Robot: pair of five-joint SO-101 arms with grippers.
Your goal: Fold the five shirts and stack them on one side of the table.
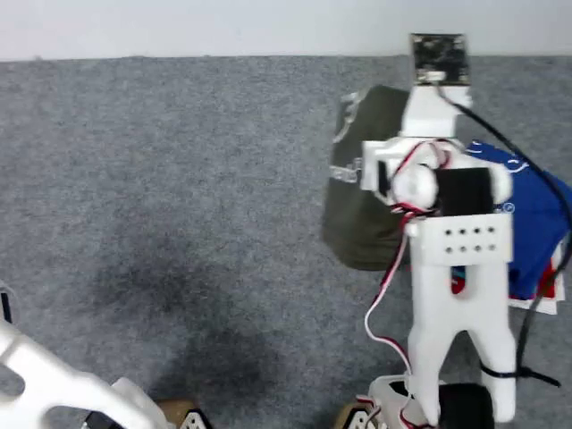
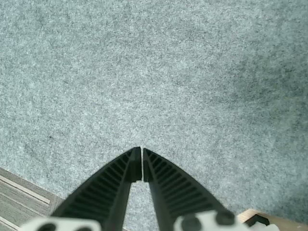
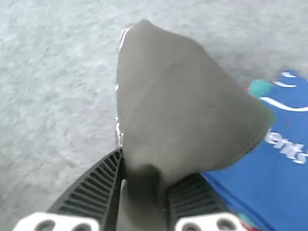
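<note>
Surface: we see a grey, felt-like table cover [image 1: 179,179] running to a white wall [image 1: 179,27]; striped flooring [image 2: 19,195] shows past its edge.
Olive shirt: the dark olive shirt [image 3: 183,110] has pale print at one edge. It is bunched into a peak on the right arm's side, overlapping the blue shirt [image 3: 274,168].
Right gripper: the right gripper [image 3: 144,180] is clamped on a fold of the olive shirt.
Left gripper: the left gripper [image 2: 142,153] is pressed closed on nothing, above bare cover.
Hidden: from above, the right arm [image 1: 456,268] covers both shirts' middles; we cannot tell what lies beneath the blue one.

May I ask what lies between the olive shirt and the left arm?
Only bare grey mat separates the olive shirt from the left arm, as the high view shows.
</note>
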